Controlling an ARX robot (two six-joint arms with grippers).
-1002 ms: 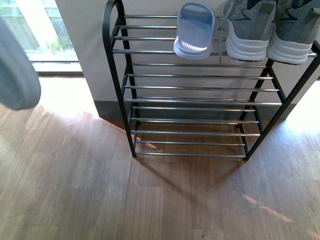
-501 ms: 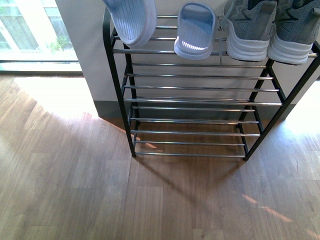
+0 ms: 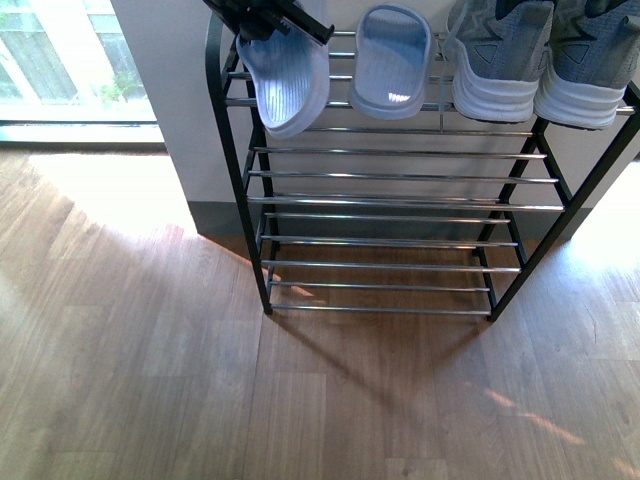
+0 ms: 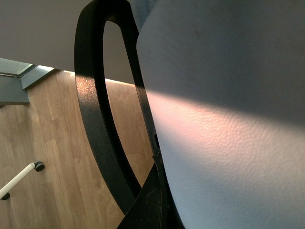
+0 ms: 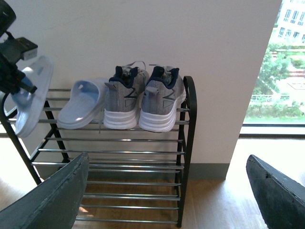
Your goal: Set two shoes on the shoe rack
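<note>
The shoe rack (image 3: 390,200) stands against the wall, with black side frames and chrome rods. Two grey sneakers (image 3: 495,60) (image 3: 590,65) sit on the right of its top tier, and a pale blue slide sandal (image 3: 390,65) lies beside them. My left gripper (image 3: 285,22) is shut on a second pale blue slide sandal (image 3: 285,85), tilted footbed-out over the tier's left end. That sandal (image 4: 228,133) fills the left wrist view beside the rack's frame (image 4: 93,119). My right gripper (image 5: 167,195) is open and well back from the rack (image 5: 183,124), seeing both sneakers (image 5: 121,102) (image 5: 159,100) and both sandals (image 5: 31,100) (image 5: 83,107).
Wood floor (image 3: 150,380) lies in front of the rack. A bright window (image 3: 60,60) is left of the white wall, and another window (image 5: 281,62) is on the rack's far side. A white leg with black casters (image 4: 21,176) stands on the floor.
The held sandal swung in from the far left to the rack's top-left corner, then dropped lower against the front rods. The left gripper's dark body now shows at the top.
</note>
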